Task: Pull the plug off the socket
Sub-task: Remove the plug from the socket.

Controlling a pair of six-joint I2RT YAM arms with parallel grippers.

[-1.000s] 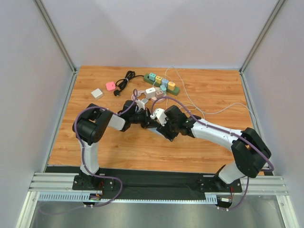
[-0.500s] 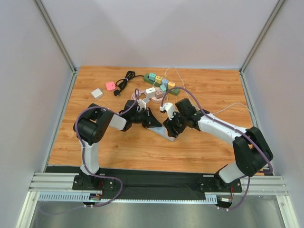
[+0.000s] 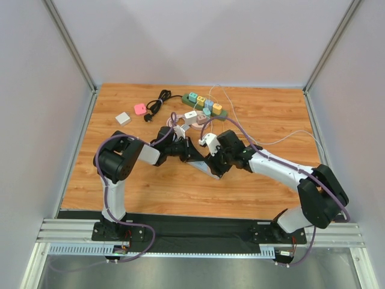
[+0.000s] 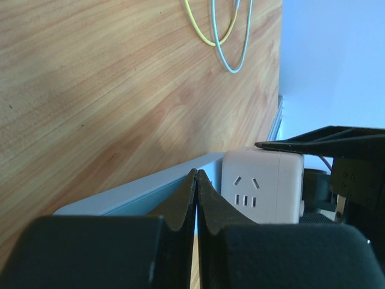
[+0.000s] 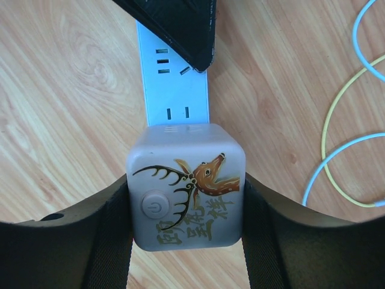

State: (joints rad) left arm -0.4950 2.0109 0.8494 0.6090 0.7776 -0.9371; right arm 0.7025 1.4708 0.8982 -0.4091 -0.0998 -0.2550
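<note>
The wooden bench (image 3: pixel 120 186) carried a white power strip (image 5: pixel 171 90) near its middle. The left claw (image 4: pixel 197 176) was shut with nothing between its fingers, and its tips pressed down on the strip. The right claw (image 5: pixel 186 232) was partly open, its fingers against both sides of the cube plug (image 5: pixel 185 180). The plug sat on the end of the strip, apparently not yet out. I judge that the strip could rise with the plug if the left tips slid off. The smooth cube could also slip if it was pulled at an angle.
</note>
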